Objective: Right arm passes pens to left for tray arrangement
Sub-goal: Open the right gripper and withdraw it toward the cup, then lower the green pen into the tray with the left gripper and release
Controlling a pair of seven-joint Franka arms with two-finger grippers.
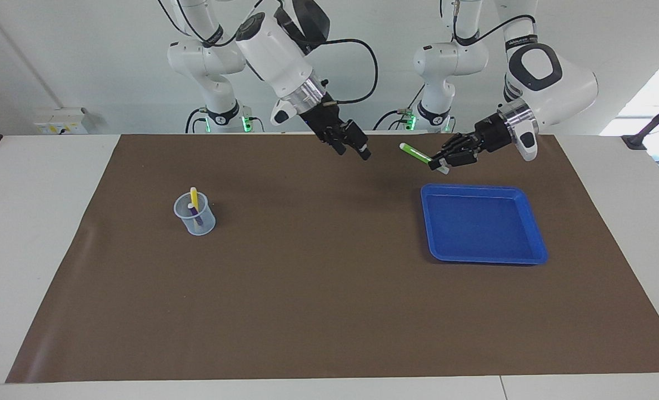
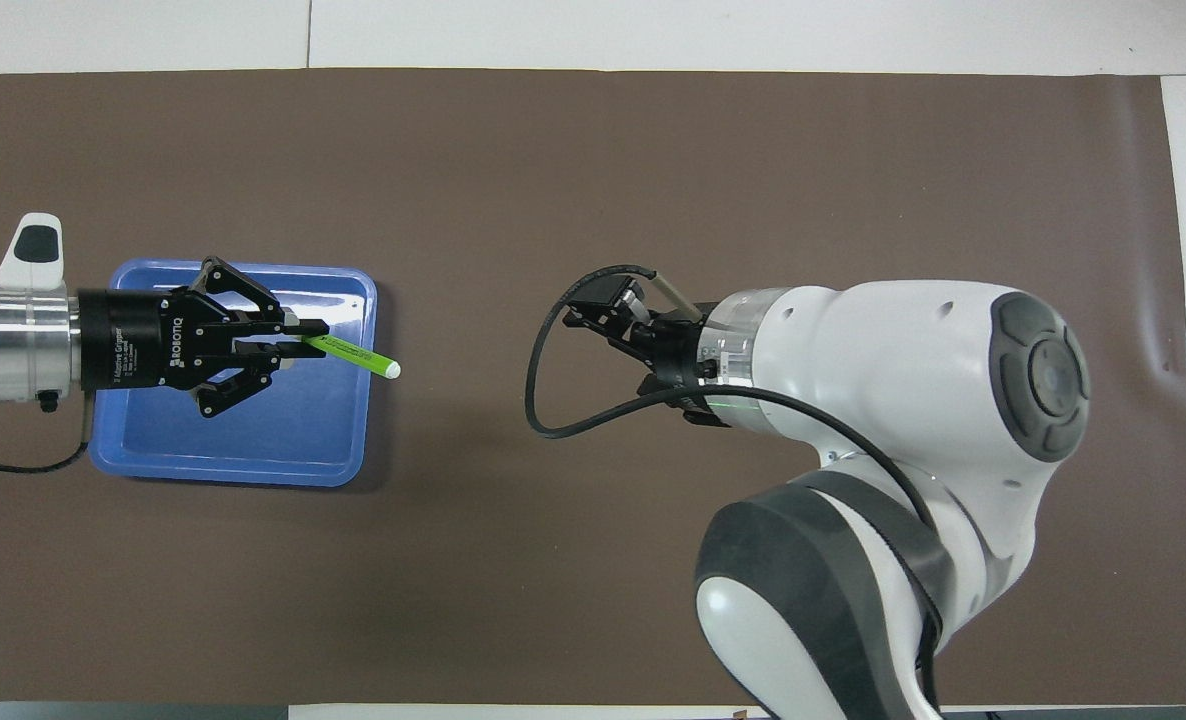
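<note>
My left gripper (image 1: 436, 163) (image 2: 310, 335) is shut on one end of the green pen (image 1: 414, 152) (image 2: 357, 354), which hangs in the air over the blue tray (image 1: 482, 228) (image 2: 253, 440). The pen's free pale tip points toward the right arm's end of the table. My right gripper (image 1: 355, 148) (image 2: 608, 325) is open and holds nothing, raised over the brown mat, well apart from the pen. The yellow pen (image 1: 194, 195) and the purple pen (image 1: 196, 214) stand in a small clear cup (image 1: 195, 219). In the overhead view the right arm hides the cup.
The brown mat (image 1: 318, 289) (image 2: 593, 180) covers most of the white table. The tray lies toward the left arm's end, the cup toward the right arm's end. Nothing lies in the tray.
</note>
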